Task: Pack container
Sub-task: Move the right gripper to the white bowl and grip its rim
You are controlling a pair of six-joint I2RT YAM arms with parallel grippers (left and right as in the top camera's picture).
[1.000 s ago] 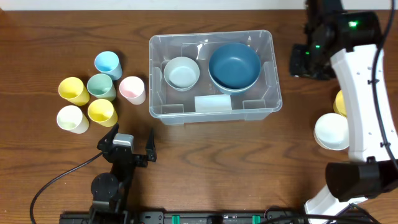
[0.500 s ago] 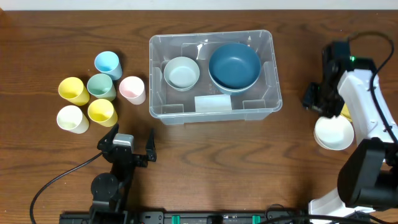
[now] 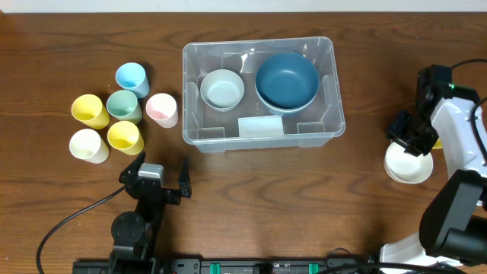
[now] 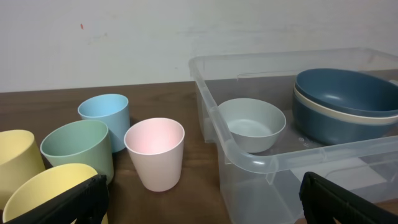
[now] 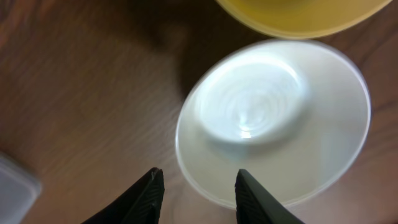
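Observation:
The clear plastic container (image 3: 327, 91) stands at the table's middle back and also shows in the left wrist view (image 4: 249, 162). It holds a small pale bowl (image 3: 222, 89) and a dark blue bowl (image 3: 287, 80) stacked on a white one. My right gripper (image 3: 405, 141) is open just above a white bowl (image 3: 409, 164) at the right edge; the jaws (image 5: 198, 186) straddle its rim (image 5: 273, 118). A yellow bowl (image 5: 298, 15) lies just beyond it. My left gripper (image 3: 156, 181) is open and empty near the front edge.
Several cups stand left of the container: blue (image 3: 131, 77), green (image 3: 124, 106), pink (image 3: 162, 109), two yellow (image 3: 90, 111) (image 3: 125, 138) and white (image 3: 88, 145). A flat clear piece (image 3: 260, 126) lies inside the container's front.
My right arm has swung from the back right, beside the container, forward and down to the white bowl at the right edge. The left arm has not moved.

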